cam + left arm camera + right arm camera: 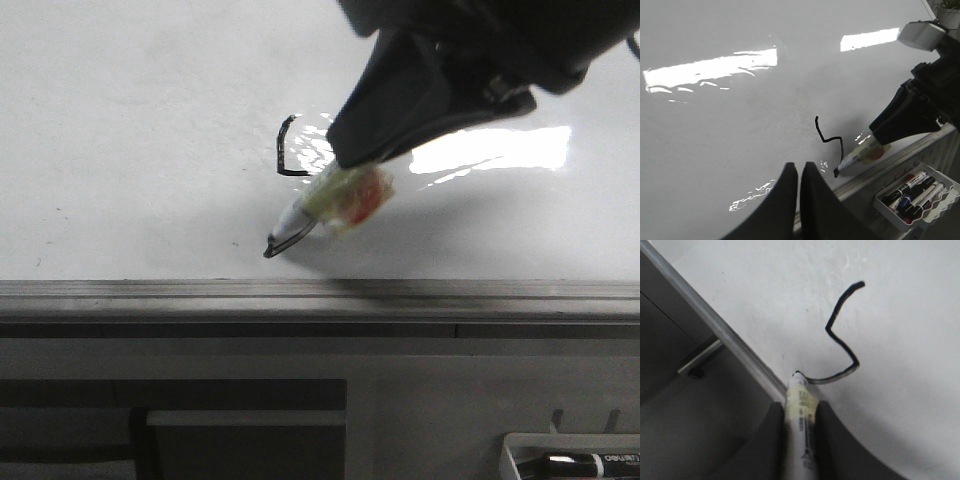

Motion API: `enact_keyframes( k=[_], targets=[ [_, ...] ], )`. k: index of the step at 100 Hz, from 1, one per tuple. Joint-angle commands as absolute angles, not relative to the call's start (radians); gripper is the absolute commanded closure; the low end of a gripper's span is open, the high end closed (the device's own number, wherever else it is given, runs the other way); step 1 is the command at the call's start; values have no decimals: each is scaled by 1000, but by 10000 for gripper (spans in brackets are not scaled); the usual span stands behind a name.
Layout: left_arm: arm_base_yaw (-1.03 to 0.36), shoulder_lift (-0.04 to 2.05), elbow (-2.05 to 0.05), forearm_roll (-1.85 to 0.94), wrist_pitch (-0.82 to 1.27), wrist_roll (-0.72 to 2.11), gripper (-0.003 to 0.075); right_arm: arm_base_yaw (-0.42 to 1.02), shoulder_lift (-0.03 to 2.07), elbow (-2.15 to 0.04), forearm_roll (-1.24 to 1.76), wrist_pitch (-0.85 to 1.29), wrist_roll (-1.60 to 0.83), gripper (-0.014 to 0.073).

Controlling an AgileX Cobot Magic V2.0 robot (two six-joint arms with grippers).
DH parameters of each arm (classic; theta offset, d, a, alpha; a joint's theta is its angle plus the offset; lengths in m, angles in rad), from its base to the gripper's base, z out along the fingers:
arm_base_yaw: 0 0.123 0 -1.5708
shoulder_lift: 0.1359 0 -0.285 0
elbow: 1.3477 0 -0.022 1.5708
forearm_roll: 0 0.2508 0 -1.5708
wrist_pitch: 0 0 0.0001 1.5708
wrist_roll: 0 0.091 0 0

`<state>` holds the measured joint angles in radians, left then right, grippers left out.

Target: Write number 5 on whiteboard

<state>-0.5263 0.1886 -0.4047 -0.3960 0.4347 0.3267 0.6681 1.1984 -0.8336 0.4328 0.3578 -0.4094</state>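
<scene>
At the near edge, a tray (570, 455) of spare pens (912, 192) sits below the grey rail (320, 290); the front view cuts it off at the corner. Above the rail lies the whiteboard (130, 130). The right gripper (799, 427) has its jaws clamped on a marker (800, 405), tip touching the board just beside the rail. Its arm hides part of the stroke in the front view. The number 5 (840, 340) runs from the marker tip away from the rail: a faint curve, then an angular black line. The left gripper (799, 175) hangs well back from the stroke, its jaws pressed together on nothing. Farther off, glare patches (715, 67) blur the board's surface.
</scene>
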Motion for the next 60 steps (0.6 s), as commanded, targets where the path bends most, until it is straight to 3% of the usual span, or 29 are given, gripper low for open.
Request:
enact_keyframes(
  k=[1,60],
  targets=[
    [-524,197,-431,-409,355,317,741,691,1121,-904,400,292,-436,634],
    [-523,199,-431,-409,329,317,741,595,1202,-911,337,192,-436,634]
  ],
)
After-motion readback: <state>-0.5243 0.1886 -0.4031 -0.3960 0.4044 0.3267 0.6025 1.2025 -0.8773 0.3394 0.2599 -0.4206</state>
